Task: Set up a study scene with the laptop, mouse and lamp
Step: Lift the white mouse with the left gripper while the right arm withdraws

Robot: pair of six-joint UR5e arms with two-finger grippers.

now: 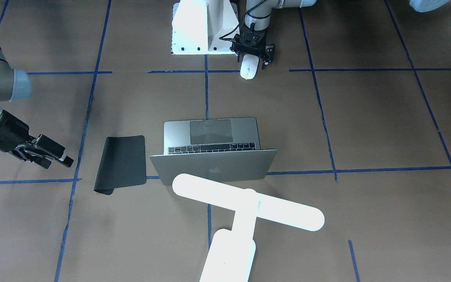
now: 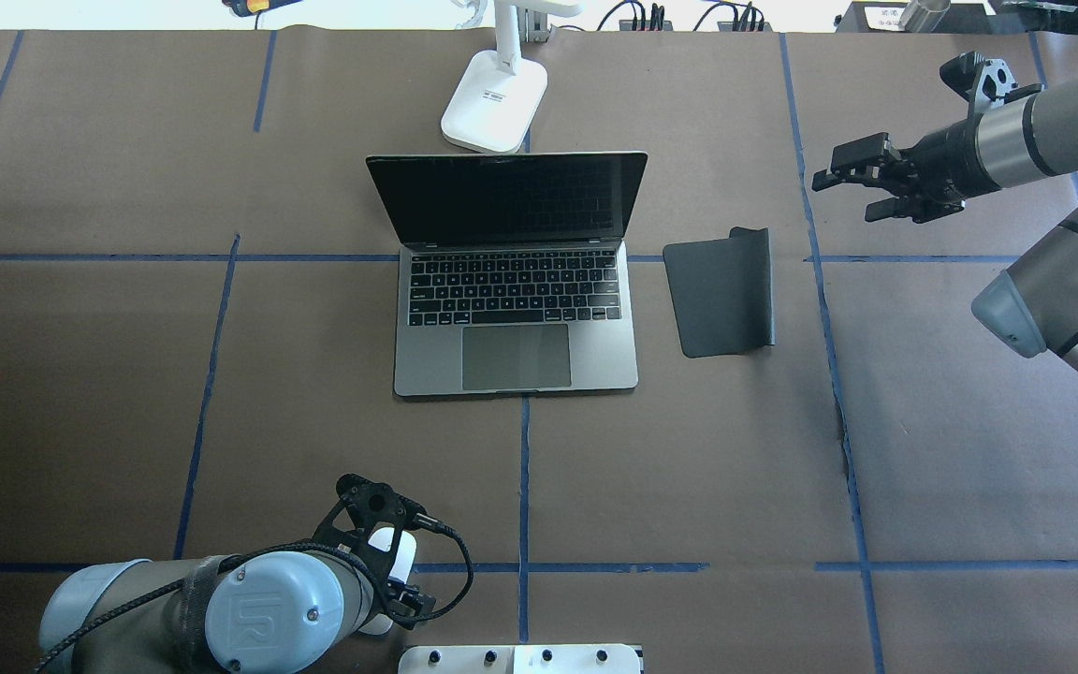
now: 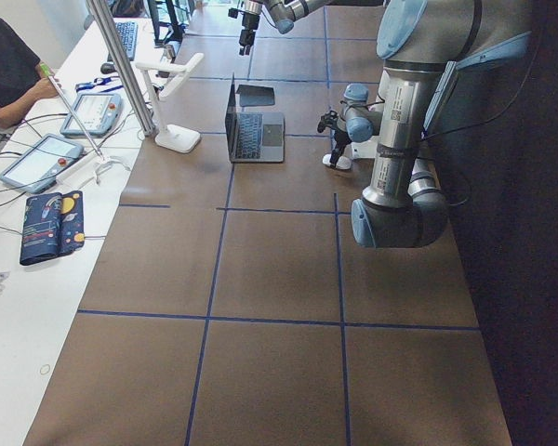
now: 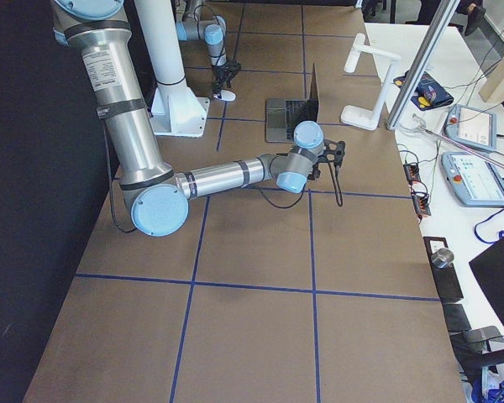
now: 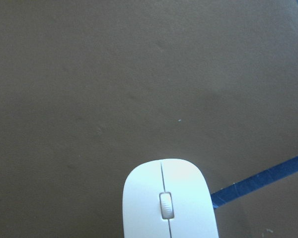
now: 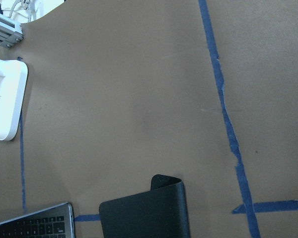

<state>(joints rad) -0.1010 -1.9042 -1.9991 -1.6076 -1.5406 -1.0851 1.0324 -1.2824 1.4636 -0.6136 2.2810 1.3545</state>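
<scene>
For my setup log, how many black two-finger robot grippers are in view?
2. The left gripper is over the flat white oval mouse; the right gripper hovers apart from the black rectangular mat. None seems hidden.

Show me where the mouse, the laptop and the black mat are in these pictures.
mouse (image 1: 248, 71): exterior front-facing view, on its white top shell.
laptop (image 2: 516, 357): overhead exterior view, on the grey trackpad.
black mat (image 2: 720, 298): overhead exterior view, on its flat middle.
</scene>
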